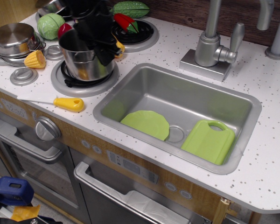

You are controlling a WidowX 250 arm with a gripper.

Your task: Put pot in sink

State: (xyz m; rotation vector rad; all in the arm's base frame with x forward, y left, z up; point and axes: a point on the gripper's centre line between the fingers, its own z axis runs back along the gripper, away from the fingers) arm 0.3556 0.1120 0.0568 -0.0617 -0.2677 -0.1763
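Note:
The tall shiny steel pot point(84, 63) hangs tilted just above the front left burner point(73, 83), left of the sink point(196, 100). My black gripper point(101, 50) comes down from above and is shut on the pot's right rim, with one finger inside and one outside. The pot's bottom has come off the burner, whose black coil shows under it. The grey sink basin lies to the right of the pot, with a round drain point(176, 134) at its front.
A green plate point(145, 123) and a green cutting board point(209, 141) lie in the sink. A yellow-handled knife point(67, 103) lies at the counter's front. A lidded steel pot point(13, 39), toy corn point(35, 59), cabbage point(50, 25) and faucet point(211, 46) stand around.

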